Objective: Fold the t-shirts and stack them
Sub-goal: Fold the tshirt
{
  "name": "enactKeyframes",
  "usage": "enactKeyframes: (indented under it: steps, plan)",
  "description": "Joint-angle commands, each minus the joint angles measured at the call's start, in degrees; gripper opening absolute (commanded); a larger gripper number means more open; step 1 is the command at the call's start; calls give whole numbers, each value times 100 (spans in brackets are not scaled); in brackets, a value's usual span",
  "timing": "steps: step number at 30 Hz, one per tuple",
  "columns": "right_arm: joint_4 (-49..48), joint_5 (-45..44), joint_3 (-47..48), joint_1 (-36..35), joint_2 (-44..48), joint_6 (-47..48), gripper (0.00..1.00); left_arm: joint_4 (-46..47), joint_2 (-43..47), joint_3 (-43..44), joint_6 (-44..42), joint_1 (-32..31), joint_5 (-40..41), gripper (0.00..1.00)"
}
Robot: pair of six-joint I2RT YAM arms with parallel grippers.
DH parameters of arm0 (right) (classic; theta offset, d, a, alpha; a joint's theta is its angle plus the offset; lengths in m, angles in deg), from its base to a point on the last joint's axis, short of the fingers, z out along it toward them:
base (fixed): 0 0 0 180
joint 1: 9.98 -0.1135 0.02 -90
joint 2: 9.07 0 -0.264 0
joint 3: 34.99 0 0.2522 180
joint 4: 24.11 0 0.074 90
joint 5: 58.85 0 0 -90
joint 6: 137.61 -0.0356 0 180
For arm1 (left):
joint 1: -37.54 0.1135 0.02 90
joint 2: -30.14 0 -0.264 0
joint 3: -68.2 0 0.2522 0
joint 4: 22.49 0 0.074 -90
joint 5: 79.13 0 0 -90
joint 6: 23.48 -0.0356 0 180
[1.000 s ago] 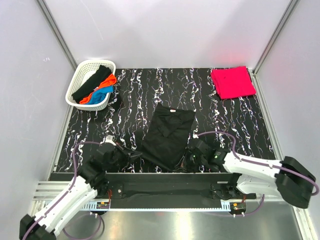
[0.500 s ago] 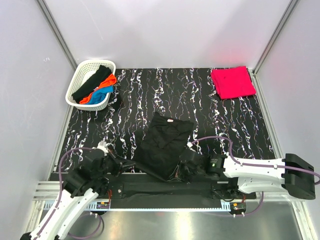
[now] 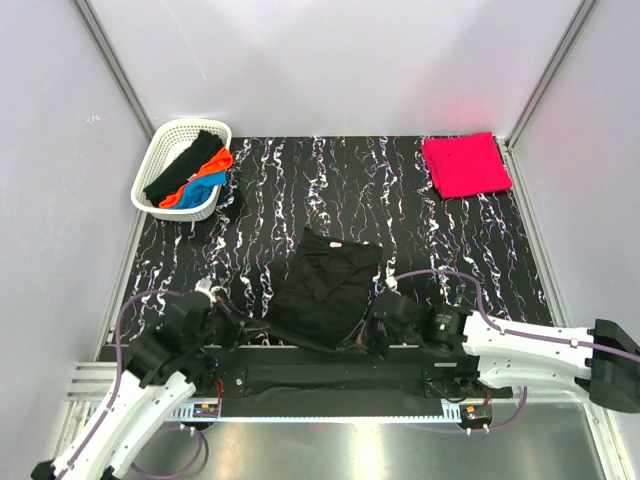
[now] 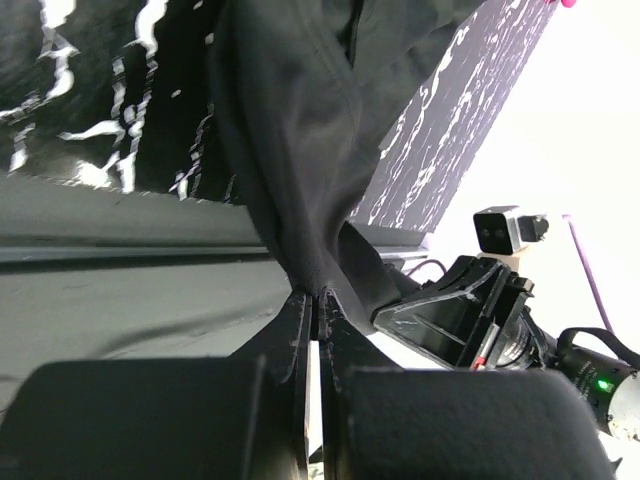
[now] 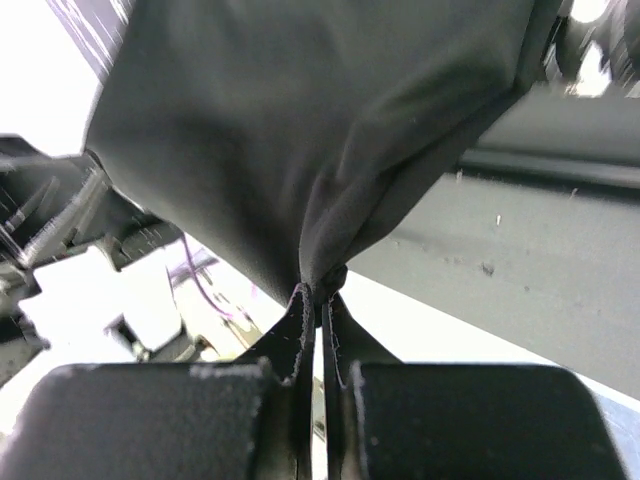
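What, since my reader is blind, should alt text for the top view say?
The left gripper and right gripper each pinch the near edge of a black shirt at the table's front. A folded red shirt lies at the far right corner; a white basket of more shirts sits far left.

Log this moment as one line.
left gripper: shut on black t-shirt | right gripper: shut on black t-shirt | red t-shirt: folded, far-right corner
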Motion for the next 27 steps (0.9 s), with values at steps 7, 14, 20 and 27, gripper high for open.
enactKeyframes:
  steps: [7,14,20,27]
  plan:
    - [533,996,574,1904,-22,1263,0,2093,-2710,1197,-777,28,85,0]
    - [1087,2438,1251,3735,-697,2538,0,2604,-4802,2698,-1655,414,-109,0]
    - [1482,3405,2209,4720,-1971,3637,0,2850,-6367,3709,-2078,783,-504,0]
    - [1544,3933,2868,5336,-3009,4218,0,3228,-7774,4423,-2263,1048,-1093,0]
